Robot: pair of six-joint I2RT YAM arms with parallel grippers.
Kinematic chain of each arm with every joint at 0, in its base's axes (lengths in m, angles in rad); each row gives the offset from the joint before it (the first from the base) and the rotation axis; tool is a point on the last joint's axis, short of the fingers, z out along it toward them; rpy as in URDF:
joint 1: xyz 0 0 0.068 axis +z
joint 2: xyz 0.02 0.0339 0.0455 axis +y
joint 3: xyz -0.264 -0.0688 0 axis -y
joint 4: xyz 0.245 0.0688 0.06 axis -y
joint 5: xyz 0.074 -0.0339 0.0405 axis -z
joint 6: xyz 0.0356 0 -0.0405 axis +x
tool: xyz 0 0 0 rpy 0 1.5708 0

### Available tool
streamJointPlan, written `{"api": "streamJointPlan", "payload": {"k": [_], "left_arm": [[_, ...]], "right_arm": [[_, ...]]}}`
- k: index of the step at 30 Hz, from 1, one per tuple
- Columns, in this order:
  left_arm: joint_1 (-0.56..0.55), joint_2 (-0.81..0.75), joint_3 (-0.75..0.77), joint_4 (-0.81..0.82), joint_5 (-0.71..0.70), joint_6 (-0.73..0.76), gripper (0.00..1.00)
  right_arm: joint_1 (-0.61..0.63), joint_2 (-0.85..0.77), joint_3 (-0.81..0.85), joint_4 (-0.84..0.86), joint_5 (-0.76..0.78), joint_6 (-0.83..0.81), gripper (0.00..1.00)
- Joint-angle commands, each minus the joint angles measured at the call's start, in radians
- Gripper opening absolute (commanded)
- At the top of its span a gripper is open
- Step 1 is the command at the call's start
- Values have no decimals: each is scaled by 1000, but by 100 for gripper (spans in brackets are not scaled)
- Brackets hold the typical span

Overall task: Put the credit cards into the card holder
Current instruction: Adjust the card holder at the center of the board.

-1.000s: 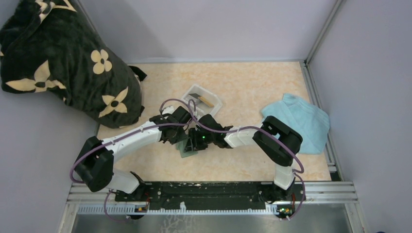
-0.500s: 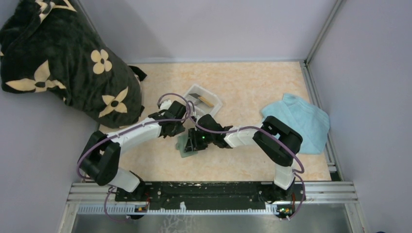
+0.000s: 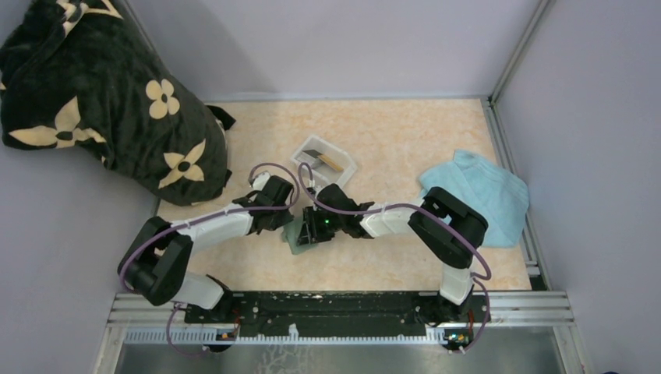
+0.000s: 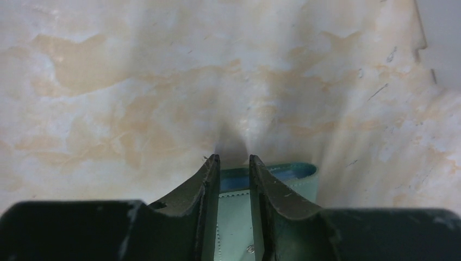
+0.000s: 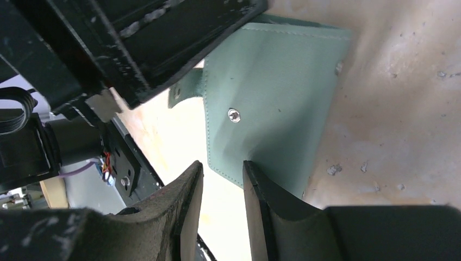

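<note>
Both arms stretch low across the table and meet at its centre. The left gripper comes in from the left with the forearm almost flat, and the right gripper reaches in from the right, its elbow folded near the light blue towel. In the left wrist view, the left gripper points down at the card holder, with only a narrow slot between its jaws. The holder's pale face fills that slot, but whether it is pinched cannot be told. The right gripper shows a similar slim gap at the holder's near edge, and its grip cannot be judged either.

Just beyond the grippers, the white tray holds the credit cards: one dark, one orange-yellow beside it.

The card holder lies on the table between the two grippers. In the right wrist view, the card holder is dull grey-green and stitched round the rim, with a metal snap showing.
</note>
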Motion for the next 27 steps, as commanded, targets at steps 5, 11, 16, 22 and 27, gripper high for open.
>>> {"api": "streamJointPlan", "payload": {"k": [5, 11, 16, 22, 27], "left_arm": [[-3, -185, -170, -32, 72, -98, 32], [-11, -278, -232, -48, 99, -146, 30], [-33, -331, -245, -86, 99, -173, 30], [-47, -372, -253, -124, 97, -190, 30], [-56, -382, -259, -140, 100, -199, 30]], "right_arm": [[-40, 42, -65, -257, 160, -77, 36], [-49, 33, -49, -270, 161, -88, 36], [-49, -2, -22, -298, 179, -105, 37], [-49, -84, 9, -350, 215, -113, 41], [-49, -133, 11, -370, 241, -109, 44]]}}
